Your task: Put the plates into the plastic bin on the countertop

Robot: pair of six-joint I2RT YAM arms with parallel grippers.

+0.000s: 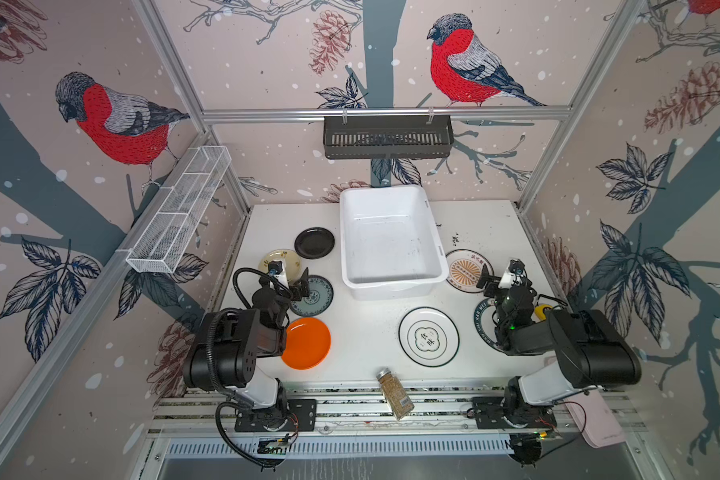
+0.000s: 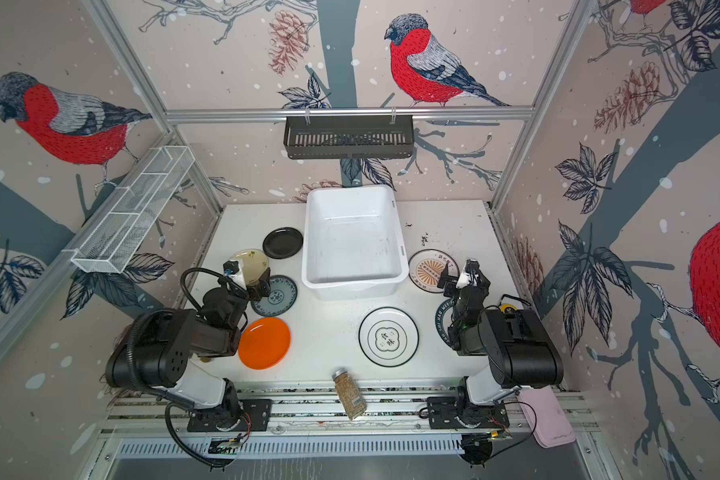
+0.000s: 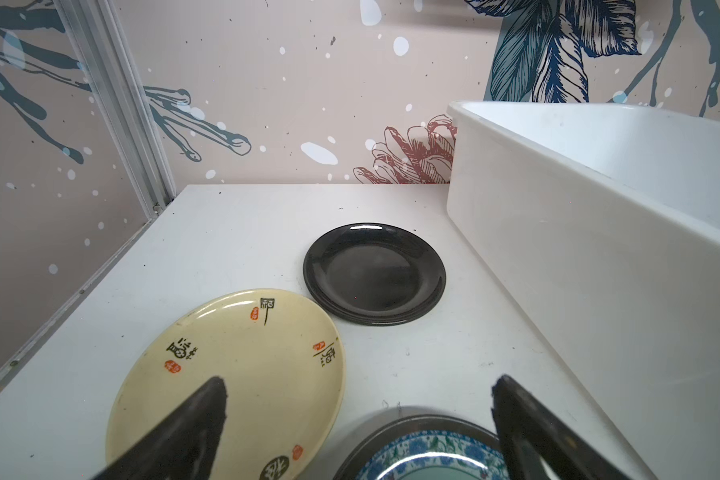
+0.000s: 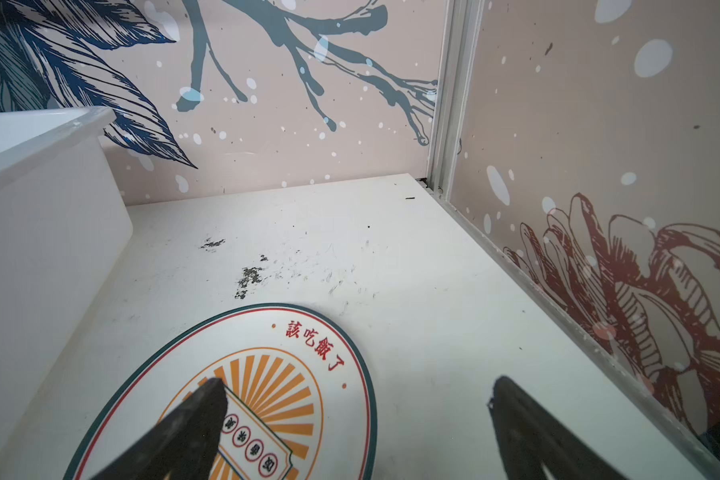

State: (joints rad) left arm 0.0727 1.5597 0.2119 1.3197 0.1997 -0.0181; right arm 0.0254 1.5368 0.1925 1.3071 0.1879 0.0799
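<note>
Bird-print walls on three sides of a white, speckled countertop (image 1: 366, 324). At its back middle, bin (image 1: 391, 289), open side up. Hung on the back rail, black basket (image 1: 387, 137); along the left wall, wire tray (image 1: 179, 208). Low over the left side, left gripper (image 3: 359, 384), fingers wide apart on nothing, one above cream plate (image 3: 242, 374), the other by the rim of teal plate (image 3: 425, 453). Likewise spread and unladen, right gripper (image 4: 359, 381), one finger above sunburst plate (image 4: 275, 374), the other above bare countertop. All seven plates flat on the countertop, outside the bin: black plate (image 1: 314, 242), cream, teal and orange plate (image 1: 308, 343) to its left; sunburst to its right; emblem plate (image 1: 429, 336) in front; lettered plate (image 1: 479, 328) partly under the right arm. At the front edge, jar (image 1: 395, 395).
</note>
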